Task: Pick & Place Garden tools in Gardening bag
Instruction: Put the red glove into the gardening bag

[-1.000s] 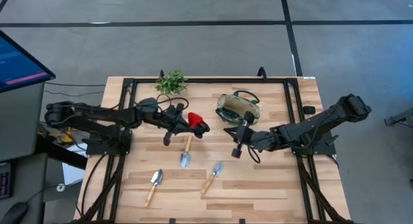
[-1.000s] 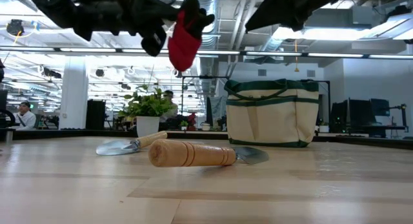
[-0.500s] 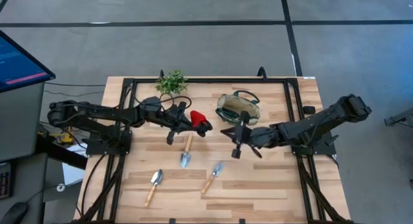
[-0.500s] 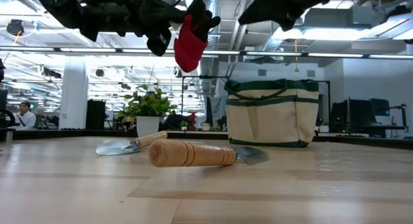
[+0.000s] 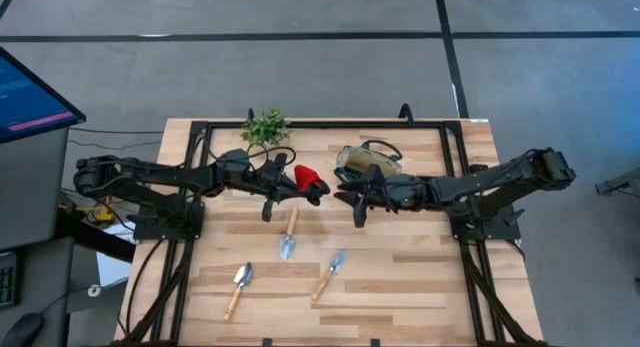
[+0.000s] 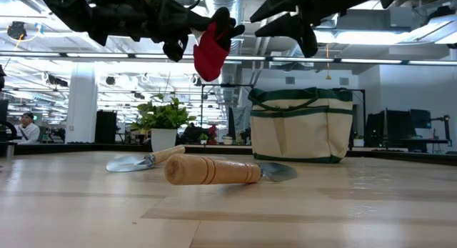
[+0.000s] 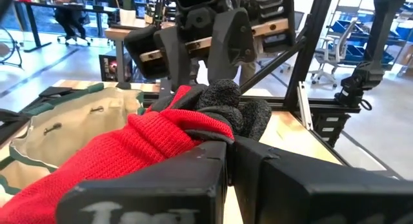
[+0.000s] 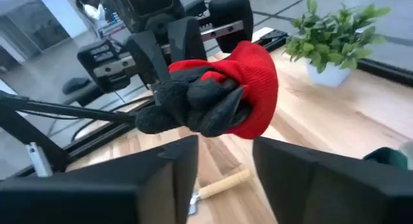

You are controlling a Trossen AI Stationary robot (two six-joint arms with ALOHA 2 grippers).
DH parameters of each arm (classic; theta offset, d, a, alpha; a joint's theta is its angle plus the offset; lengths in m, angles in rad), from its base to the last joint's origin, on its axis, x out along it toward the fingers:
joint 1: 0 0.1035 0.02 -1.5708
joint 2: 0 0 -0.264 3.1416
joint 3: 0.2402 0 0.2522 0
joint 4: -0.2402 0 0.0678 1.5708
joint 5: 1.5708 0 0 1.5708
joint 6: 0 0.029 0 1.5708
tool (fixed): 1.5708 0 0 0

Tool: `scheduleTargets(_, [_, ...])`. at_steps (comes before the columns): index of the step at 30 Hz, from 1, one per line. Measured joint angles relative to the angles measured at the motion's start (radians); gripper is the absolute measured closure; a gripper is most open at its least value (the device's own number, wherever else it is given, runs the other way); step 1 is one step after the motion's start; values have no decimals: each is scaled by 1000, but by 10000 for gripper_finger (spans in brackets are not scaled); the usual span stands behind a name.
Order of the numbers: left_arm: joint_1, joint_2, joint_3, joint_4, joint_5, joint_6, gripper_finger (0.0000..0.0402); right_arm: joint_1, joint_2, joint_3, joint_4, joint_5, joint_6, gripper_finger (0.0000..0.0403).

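A red-and-black glove [image 5: 308, 180] hangs in the air over the table's middle, and my left gripper [image 5: 284, 188] is shut on it. My right gripper [image 5: 350, 199] stands open just to the glove's right, its fingers pointing at the glove [image 8: 219, 98] with a gap between them and it. The beige gardening bag [image 5: 368, 163] with green trim stands upright on its base at the far right. Three wooden-handled trowels [image 5: 289, 234] [image 5: 238, 287] [image 5: 328, 274] lie flat on the table nearer the front edge. My left gripper pinches the bunched glove between its two fingers, about where the red knit meets the black part [image 7: 216, 135]. The fingers come level from the table's left. The glove is lifted clear of the table, and its red end [image 6: 207, 55] hangs below the fingers.
A small green potted plant [image 5: 266, 127] stands at the far edge behind the left arm. A black frame [image 5: 320, 124] runs around the tabletop. In the low view one trowel's handle [image 6: 213, 170] lies close in front, with the bag [image 6: 301, 125] behind it.
My right gripper has risen and gone toward the far edge and left, turning its fingers toward the glove, and has opened. My left gripper has carried the glove a little toward the right, still clear of the table.
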Motion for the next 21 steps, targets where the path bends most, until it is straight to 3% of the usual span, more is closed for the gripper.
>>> scheduleTargets(10, [-33, 0, 0, 2, -55, 4, 401, -12, 0, 0, 48, -21, 39, 185])
scheduleTargets(21, [-62, 34, 0, 102, -109, 4, 401, -17, 0, 0, 42, -32, 30, 214])
